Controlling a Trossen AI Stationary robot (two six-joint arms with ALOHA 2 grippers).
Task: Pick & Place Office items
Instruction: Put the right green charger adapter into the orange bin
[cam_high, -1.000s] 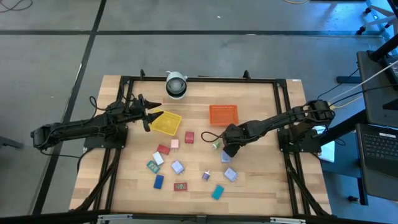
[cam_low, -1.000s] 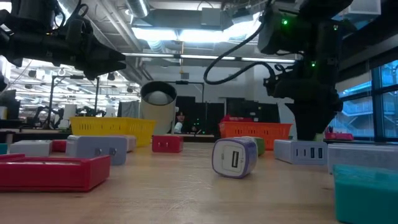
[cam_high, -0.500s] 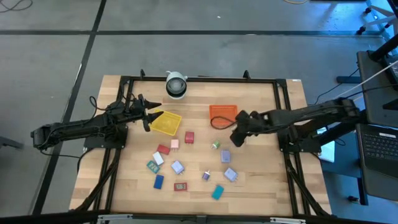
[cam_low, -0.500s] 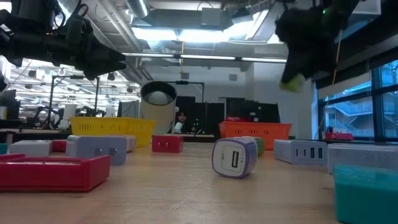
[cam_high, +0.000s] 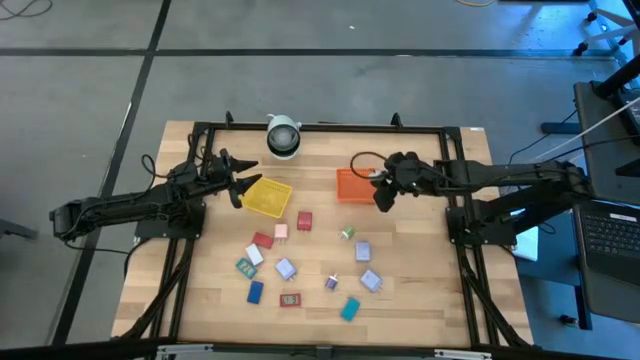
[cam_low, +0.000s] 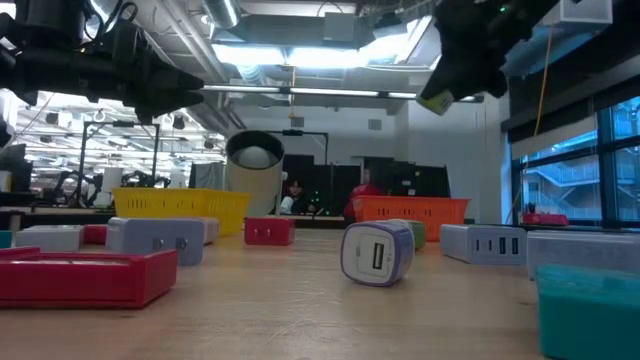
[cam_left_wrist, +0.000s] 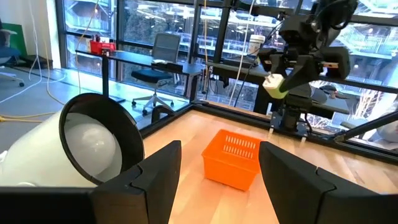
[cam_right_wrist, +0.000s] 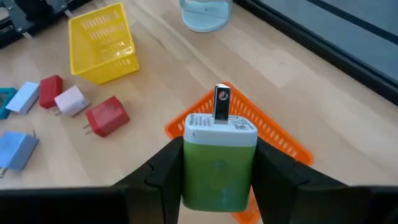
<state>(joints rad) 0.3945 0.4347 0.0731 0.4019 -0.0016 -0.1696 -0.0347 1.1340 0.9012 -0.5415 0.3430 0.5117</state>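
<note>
Right claw (cam_high: 381, 192) raised over the red tray (cam_high: 357, 184), at the tray's 3 o'clock edge, pinching a green block (cam_right_wrist: 219, 163) between both fingers. The block carries a white top face with small print too fine to read, and a metal prong stands up from it. In the low view the same block (cam_low: 437, 99) hangs well above the counter (cam_high: 420, 290).

Left claw (cam_high: 240, 187) hovers at the 9 o'clock edge of the yellow tray (cam_high: 268, 197), fingers spread, nothing between them. A white cylinder (cam_high: 283, 136) with a dark rim stands at the counter's 12 o'clock edge, near both trays.

The other office items lie loose on the counter at 6 o'clock from the trays, apart from both claws: a red block (cam_high: 304, 220), a pink one (cam_high: 281, 232), a small green one (cam_high: 347, 233), whitish ones (cam_high: 363, 252), a blue one (cam_high: 255, 292), a teal one (cam_high: 350, 309) and a purple one (cam_high: 331, 283). In the low view a rounded whitish block (cam_low: 376, 253) shows a socket face, with a flat red piece (cam_low: 85, 274) at its 9 o'clock. Nothing lies between the held block and the red tray.
</note>
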